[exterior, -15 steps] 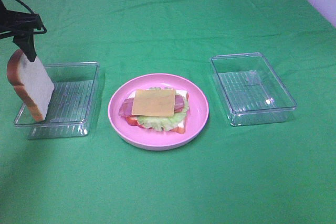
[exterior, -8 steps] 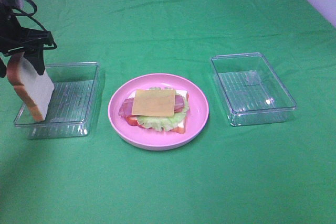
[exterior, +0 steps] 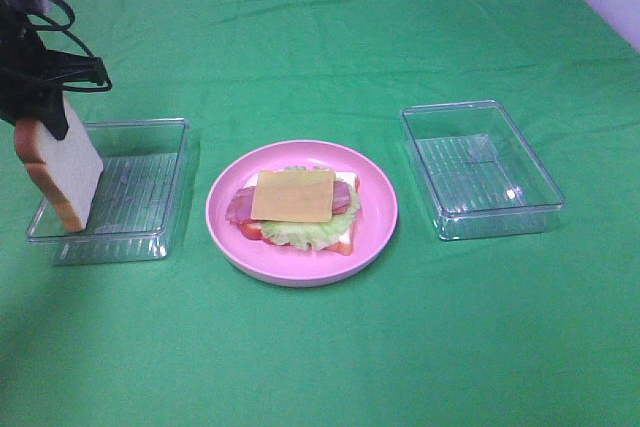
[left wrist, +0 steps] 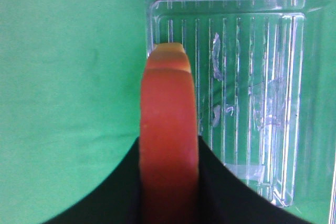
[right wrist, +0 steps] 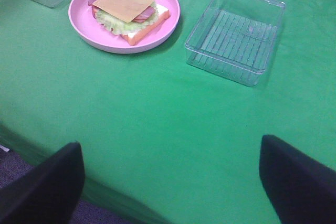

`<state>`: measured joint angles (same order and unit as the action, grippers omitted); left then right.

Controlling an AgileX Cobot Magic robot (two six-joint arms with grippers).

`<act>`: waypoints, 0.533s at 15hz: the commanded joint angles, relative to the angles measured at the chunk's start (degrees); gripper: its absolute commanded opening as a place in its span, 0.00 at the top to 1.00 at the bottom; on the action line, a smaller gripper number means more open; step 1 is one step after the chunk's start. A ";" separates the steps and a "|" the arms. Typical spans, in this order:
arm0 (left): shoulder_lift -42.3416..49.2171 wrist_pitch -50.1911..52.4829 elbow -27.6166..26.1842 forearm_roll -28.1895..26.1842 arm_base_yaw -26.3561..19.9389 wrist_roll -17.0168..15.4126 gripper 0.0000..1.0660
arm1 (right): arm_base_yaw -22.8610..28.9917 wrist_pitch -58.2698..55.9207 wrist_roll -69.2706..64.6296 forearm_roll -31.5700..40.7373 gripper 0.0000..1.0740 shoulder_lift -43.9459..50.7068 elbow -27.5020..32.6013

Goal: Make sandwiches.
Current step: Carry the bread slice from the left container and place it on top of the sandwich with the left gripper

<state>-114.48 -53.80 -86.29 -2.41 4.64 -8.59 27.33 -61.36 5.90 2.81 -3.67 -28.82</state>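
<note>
Open sandwich [exterior: 297, 209] on pink plate [exterior: 375, 232]: top slice pending.
Stack of bread, lettuce, bacon and cheese, table centre. Bread slice [exterior: 60, 172] upright at outer edge of left tray [exterior: 150, 237], crust pinched in closed left gripper [left wrist: 169, 182]. Right gripper [right wrist: 170, 177] wide apart, holding nothing, near table edge; right tray [exterior: 485, 167] beyond the plate. Judged step: fetching lid slice; next calls for lifting, carrying over, laying flat on cheese. No legible writing.

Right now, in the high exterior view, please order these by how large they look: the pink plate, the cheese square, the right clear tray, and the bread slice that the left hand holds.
1. Pink plate
2. Right clear tray: close to the plate in area, so this order is unsure
3. Bread slice, upright in the left hand
4. Cheese square: similar to the bread, unsure
</note>
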 commanded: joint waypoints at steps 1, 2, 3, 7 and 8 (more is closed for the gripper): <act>0.11 0.29 -0.23 -0.92 0.00 0.17 1.00 | -0.06 0.63 -0.17 -0.46 0.21 0.46 0.00; 0.86 -0.06 -0.23 -2.35 0.00 0.23 1.00 | -0.06 0.63 -0.17 -0.46 0.21 0.46 0.00; 2.06 -0.11 -0.23 -3.09 0.00 0.69 1.00 | -0.06 0.63 -0.17 -0.46 0.21 0.46 0.00; 8.31 0.29 -0.23 -9.85 0.00 6.59 1.00 | -0.06 0.63 -0.17 -0.46 0.21 0.46 0.00; 9.74 0.29 -0.23 -13.98 0.00 9.34 1.00 | -0.06 0.63 -0.17 -0.46 0.21 0.46 0.00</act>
<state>-104.22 -54.26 -86.29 -19.60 4.64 2.29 27.33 -61.36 5.90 2.81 -3.67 -28.82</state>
